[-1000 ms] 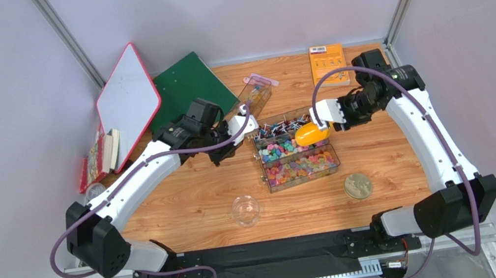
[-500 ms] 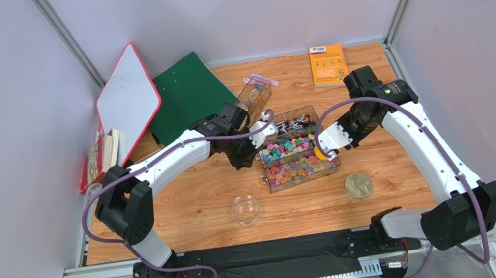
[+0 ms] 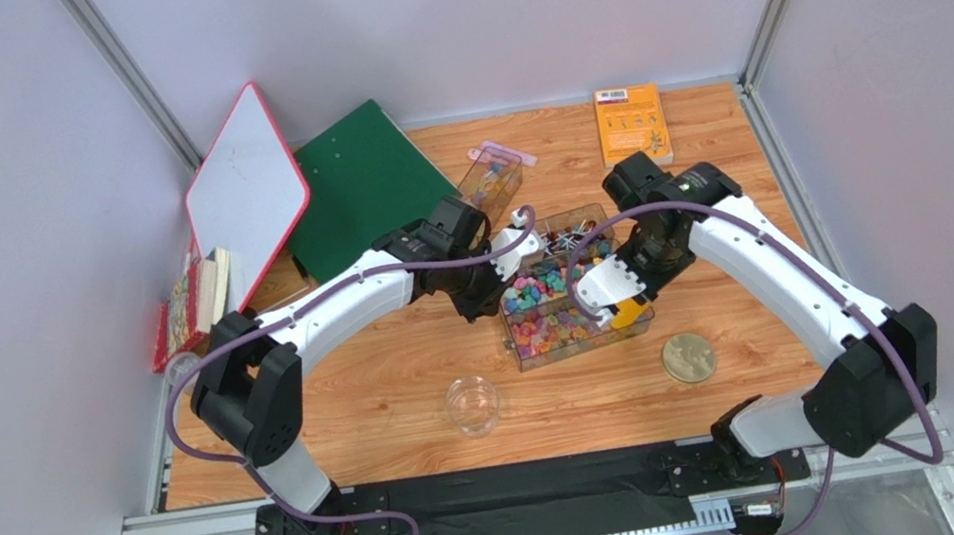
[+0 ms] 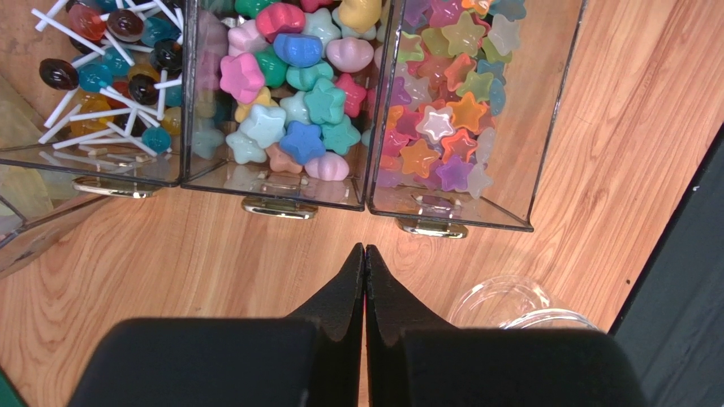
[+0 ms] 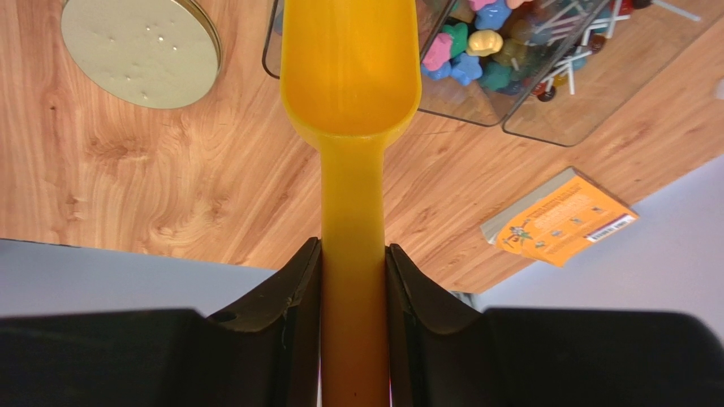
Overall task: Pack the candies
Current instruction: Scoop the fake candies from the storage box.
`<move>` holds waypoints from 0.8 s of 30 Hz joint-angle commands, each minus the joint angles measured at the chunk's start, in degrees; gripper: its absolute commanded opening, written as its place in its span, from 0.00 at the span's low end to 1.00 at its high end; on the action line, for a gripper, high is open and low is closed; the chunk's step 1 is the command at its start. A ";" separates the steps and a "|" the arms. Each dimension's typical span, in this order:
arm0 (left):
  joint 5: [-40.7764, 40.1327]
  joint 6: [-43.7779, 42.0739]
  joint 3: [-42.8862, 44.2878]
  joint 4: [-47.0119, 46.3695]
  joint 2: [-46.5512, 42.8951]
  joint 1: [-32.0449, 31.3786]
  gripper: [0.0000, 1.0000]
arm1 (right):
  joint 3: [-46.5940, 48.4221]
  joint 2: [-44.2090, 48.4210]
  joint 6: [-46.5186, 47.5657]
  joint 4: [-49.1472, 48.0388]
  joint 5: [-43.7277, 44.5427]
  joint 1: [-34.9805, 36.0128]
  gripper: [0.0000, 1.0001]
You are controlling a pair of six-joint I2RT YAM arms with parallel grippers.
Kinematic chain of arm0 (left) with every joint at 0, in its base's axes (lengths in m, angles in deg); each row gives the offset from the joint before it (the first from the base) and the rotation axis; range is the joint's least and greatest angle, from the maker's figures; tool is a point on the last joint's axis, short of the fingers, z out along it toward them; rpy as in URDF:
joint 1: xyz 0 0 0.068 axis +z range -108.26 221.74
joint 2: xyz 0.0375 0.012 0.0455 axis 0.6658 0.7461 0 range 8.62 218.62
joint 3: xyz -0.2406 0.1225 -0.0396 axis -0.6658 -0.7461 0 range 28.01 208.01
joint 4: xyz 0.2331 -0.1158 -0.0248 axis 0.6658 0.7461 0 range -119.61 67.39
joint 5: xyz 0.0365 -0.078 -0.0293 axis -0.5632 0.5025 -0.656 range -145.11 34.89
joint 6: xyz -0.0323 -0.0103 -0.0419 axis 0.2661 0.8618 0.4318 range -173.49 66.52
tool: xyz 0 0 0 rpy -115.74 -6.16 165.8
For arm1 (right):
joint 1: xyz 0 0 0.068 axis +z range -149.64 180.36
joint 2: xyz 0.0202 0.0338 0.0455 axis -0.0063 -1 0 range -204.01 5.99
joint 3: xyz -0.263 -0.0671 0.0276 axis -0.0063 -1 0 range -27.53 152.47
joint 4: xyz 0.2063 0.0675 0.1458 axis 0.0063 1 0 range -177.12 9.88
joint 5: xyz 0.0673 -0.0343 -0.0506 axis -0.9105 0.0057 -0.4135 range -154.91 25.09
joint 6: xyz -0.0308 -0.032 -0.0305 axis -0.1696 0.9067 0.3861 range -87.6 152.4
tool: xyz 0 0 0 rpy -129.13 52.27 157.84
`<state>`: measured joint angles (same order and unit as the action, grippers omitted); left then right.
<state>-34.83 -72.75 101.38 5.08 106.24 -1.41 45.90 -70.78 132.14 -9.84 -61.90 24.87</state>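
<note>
1. Wooden table [image 3: 358, 387] boards cover the floor of this little room, and the walls are pale.
2. A clear box [image 4: 450, 212] with three parts sits in the middle of the table.
3. The candies [image 4: 297, 93] are inside the box. One part holds soft-coloured stars and shells in pink, blue and green. The part next to it holds see-through stars in many colours.
4. The third part holds lollipops [image 4: 102, 68] with white sticks.
5. The left pincer [image 4: 364, 254] is squeezed shut, its two black tips pressed together. It holds nothing. It hangs over the bare wood, just beside the box.
6. The right pincer [image 5: 353, 248] grips the handle of a yellow scoop [image 5: 351, 68]. The scoop's bowl reaches over the edge of the box.
7. A round gold lid [image 3: 689, 358] lies flat on the wood near the box, close to the scoop.
8. A small clear jar [image 3: 472, 403] stands on the table, near the box on the arms' side.
9. At the far end lie an orange book [image 3: 632, 125] and a green folder [image 3: 361, 178]. A white board [image 3: 245, 197] with a red rim leans beside the folder.
</note>
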 commanded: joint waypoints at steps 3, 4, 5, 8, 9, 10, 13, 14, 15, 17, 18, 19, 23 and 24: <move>1.61 1.77 -1.64 -1.91 -1.56 -0.53 0.00 | 0.66 -2.59 -11.14 15.80 6.22 1.85 0.00; 1.79 1.86 -1.99 -1.91 -1.73 -0.53 0.00 | 0.92 -2.68 -12.11 15.71 6.22 1.85 0.00; 1.88 1.95 -2.26 -1.83 -1.82 -0.53 0.00 | 1.10 -2.85 -14.03 15.63 6.48 1.94 0.00; 1.79 1.78 -3.40 -1.91 -2.52 -0.53 0.00 | 1.37 -3.82 -19.21 14.92 7.71 1.94 0.00; 1.61 1.69 -3.66 -1.83 -2.70 -0.53 0.00 | 1.37 -4.35 -20.72 14.66 7.89 2.03 0.00; 1.44 1.43 -4.36 -1.91 -3.14 -0.53 0.00 | 1.28 -4.61 -22.21 14.31 7.98 2.03 0.00; 0.74 1.43 -5.51 -1.83 -4.54 -0.53 0.00 | -0.47 -4.62 -26.44 12.99 8.33 1.94 0.00; 0.56 1.43 -5.77 -1.74 -4.98 -0.53 0.00 | -2.22 -4.35 -27.05 11.51 8.59 2.03 0.00; 0.21 1.43 -6.12 -1.56 -6.03 -0.53 0.00 | -3.02 -4.18 -27.75 10.54 8.68 2.03 0.00; -0.23 1.16 -6.39 -0.87 -7.27 -0.53 0.00 | -4.69 -3.82 -28.46 8.52 8.25 2.03 0.00; -0.76 1.16 -6.74 -0.51 -8.40 -0.44 0.00 | -4.96 -4.00 -29.25 7.90 7.90 2.03 0.00; -1.11 1.16 -6.83 -0.25 -9.11 -0.44 0.00 | -5.14 -4.52 -29.52 7.54 7.63 2.03 0.00; -6.81 2.31 -8.85 -0.69 -13.77 -0.44 0.07 | -5.40 -6.01 -30.31 4.56 5.87 2.03 0.00; -8.65 1.96 -8.94 -0.16 -15.26 -0.44 0.13 | -5.14 -6.46 -30.40 4.12 5.87 2.03 0.00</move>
<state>-37.81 -71.86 93.35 4.65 96.74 -1.68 41.24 -75.54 104.50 -12.18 -55.91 26.60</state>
